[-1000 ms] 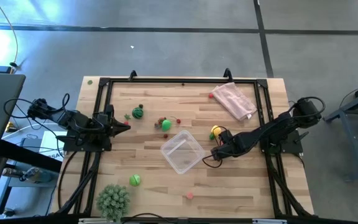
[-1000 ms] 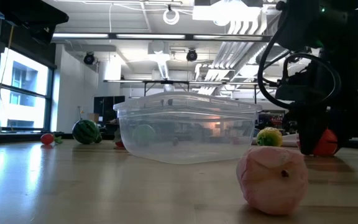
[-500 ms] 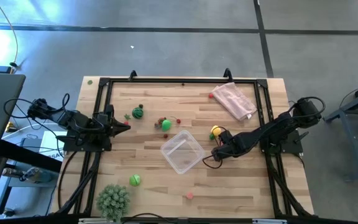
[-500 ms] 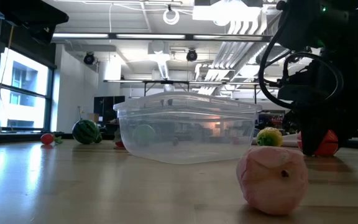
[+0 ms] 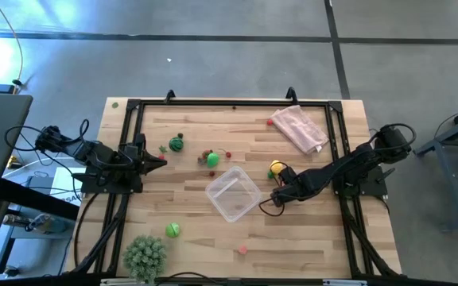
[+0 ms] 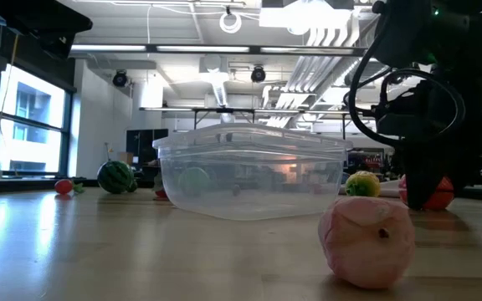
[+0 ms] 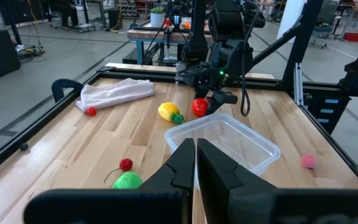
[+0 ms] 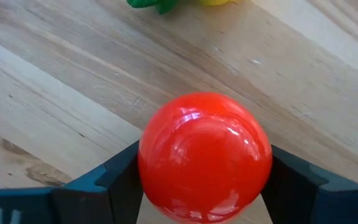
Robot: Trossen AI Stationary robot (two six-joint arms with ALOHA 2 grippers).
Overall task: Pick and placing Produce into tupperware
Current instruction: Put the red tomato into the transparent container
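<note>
Right gripper (image 5: 275,193): it is reaching over the desk (image 5: 189,238) just beside the right side of the tupperware, and its jaws are clamped on the red ball (image 8: 205,157). In the right wrist view the ball is filling the space between the two dark fingers (image 8: 107,185), with the wood close under it.
Red ball: in the left wrist view it is sitting at the far corner of the container, and the yellow toy is just beside it.
Tupperware (image 5: 234,193): the clear container is standing open near the middle of the desk, turned a little, with no produce inside as far as the high view shows.
Yellow toy (image 5: 276,168): it is lying near the right gripper, between the container and the pink cloth (image 5: 299,127).
Other produce: a dark-striped green melon (image 5: 176,144) and a green piece (image 5: 212,160) are lying behind the container; one green ball (image 5: 172,230) and a small pink piece (image 5: 243,249) are lying at the front side.
Spiky plant (image 5: 145,256): it is standing at the front left corner.
Left gripper (image 5: 154,160): it is waiting at the left edge of the desk, jaws together.
</note>
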